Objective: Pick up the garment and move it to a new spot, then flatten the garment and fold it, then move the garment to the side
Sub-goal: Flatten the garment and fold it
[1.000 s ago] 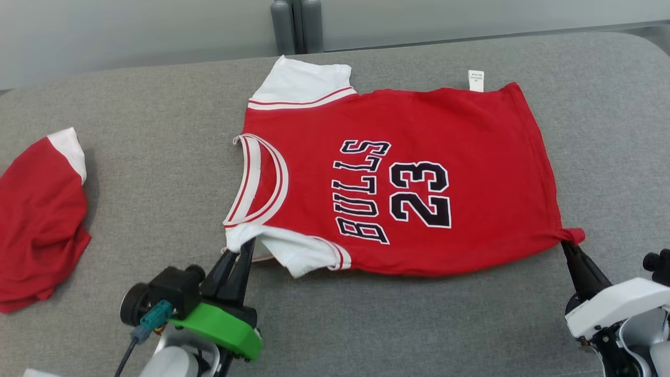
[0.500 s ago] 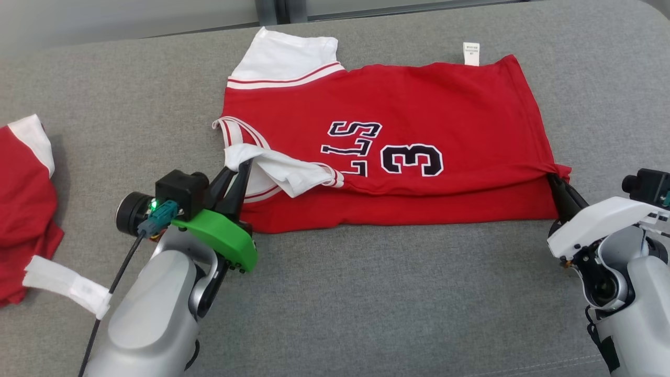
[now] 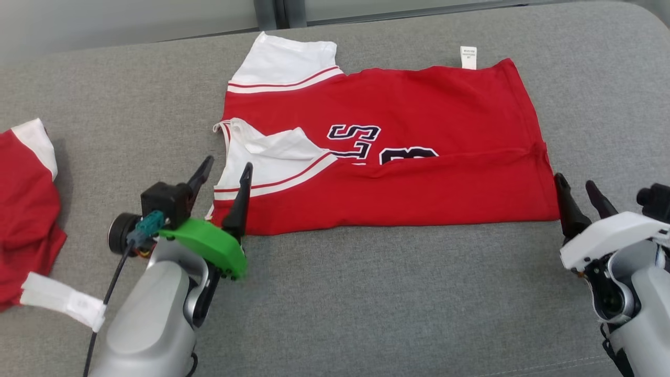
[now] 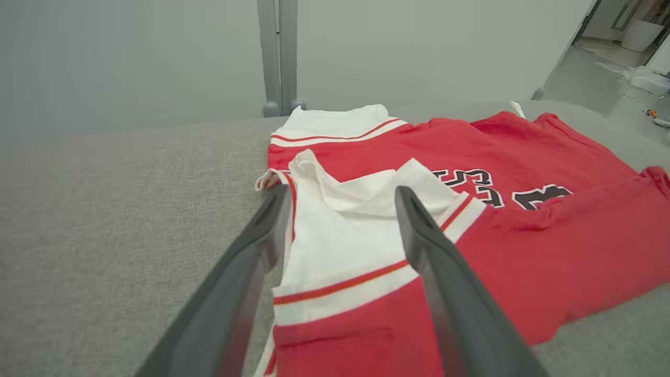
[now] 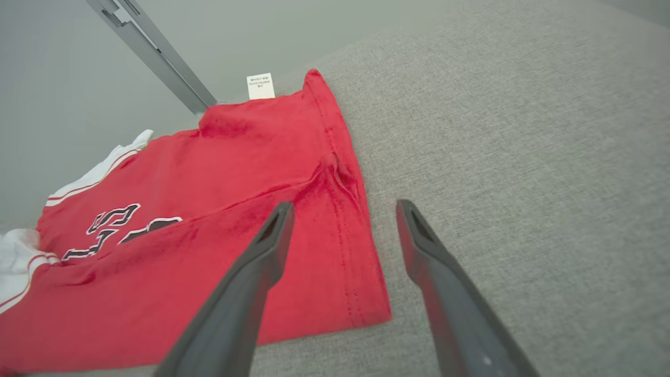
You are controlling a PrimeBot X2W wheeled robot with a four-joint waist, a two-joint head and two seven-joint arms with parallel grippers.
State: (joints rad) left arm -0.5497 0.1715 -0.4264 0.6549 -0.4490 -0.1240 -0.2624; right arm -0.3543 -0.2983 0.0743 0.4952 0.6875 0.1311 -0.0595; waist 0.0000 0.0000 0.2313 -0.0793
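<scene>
Clearly, left tool [image 3: 229, 163], right tool [image 3: 574, 180] spread wide, garment [image 3: 419, 104] unheld

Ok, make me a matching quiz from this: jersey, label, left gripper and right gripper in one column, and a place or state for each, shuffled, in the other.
Column one:
1. jersey
2. label
3. left gripper
4. right gripper

Column two:
A. open, at the jersey's all-red end
B. white, sticking out from the jersey's far edge
C. folded, near half laid over the lettering
D. open, at the jersey's white-sleeved end

Pairs: 1-C, 2-B, 3-D, 4-A.
</scene>
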